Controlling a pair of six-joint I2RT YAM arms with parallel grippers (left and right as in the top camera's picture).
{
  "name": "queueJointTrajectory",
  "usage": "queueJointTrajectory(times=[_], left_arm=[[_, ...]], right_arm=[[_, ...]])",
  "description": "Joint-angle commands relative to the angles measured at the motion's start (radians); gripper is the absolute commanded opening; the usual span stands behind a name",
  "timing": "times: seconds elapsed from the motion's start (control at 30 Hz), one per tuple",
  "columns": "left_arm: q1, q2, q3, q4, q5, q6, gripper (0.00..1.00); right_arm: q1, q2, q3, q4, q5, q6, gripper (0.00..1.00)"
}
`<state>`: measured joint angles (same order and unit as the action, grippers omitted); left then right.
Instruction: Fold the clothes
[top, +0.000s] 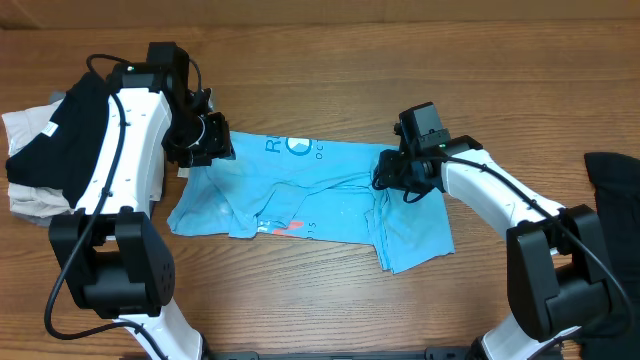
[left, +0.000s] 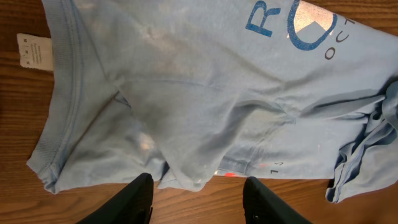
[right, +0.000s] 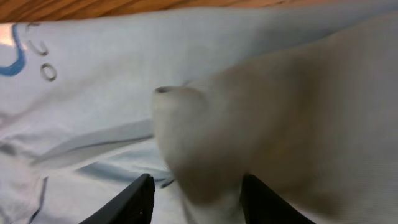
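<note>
The clothes in play are a sky-blue T-shirt (top: 310, 190) lying crumpled and partly folded on the wooden table, its blue lettering (left: 292, 28) facing up. A small red-orange mark (top: 290, 227) shows near its front edge. My left gripper (top: 200, 150) hovers over the shirt's left end. In the left wrist view it (left: 198, 182) is open, with only bare wood between the fingers and the shirt's edge (left: 186, 174) just ahead. My right gripper (top: 388, 178) is low on the shirt's right part. There its jaws (right: 196, 183) stand apart around a raised hump of fabric (right: 205, 137), not pinching it.
A pile of black, white and grey garments (top: 45, 150) lies at the table's left edge beside my left arm. Another black garment (top: 612, 180) sits at the far right edge. A white label (left: 35, 51) lies by the shirt's collar.
</note>
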<state>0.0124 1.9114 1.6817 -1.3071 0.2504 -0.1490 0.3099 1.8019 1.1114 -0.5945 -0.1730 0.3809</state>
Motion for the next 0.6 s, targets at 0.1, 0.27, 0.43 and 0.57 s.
queueJointTrajectory(times=[0.1, 0.27, 0.43, 0.57], left_arm=[[-0.007, -0.002, 0.003, 0.001, 0.013, 0.011, 0.51], [-0.007, -0.002, 0.003, -0.006, 0.013, 0.011, 0.50], [-0.007, -0.002, 0.003, -0.002, 0.013, 0.011, 0.50], [-0.007, -0.002, 0.003, -0.005, 0.013, 0.011, 0.50]], right_arm=[[-0.002, 0.040, -0.005, 0.044, 0.076, -0.017, 0.35], [-0.002, 0.080, -0.005, 0.063, 0.076, -0.015, 0.35], [-0.003, 0.095, 0.001, 0.061, 0.089, -0.008, 0.06], [-0.022, 0.077, 0.057, -0.011, 0.082, -0.006, 0.04]])
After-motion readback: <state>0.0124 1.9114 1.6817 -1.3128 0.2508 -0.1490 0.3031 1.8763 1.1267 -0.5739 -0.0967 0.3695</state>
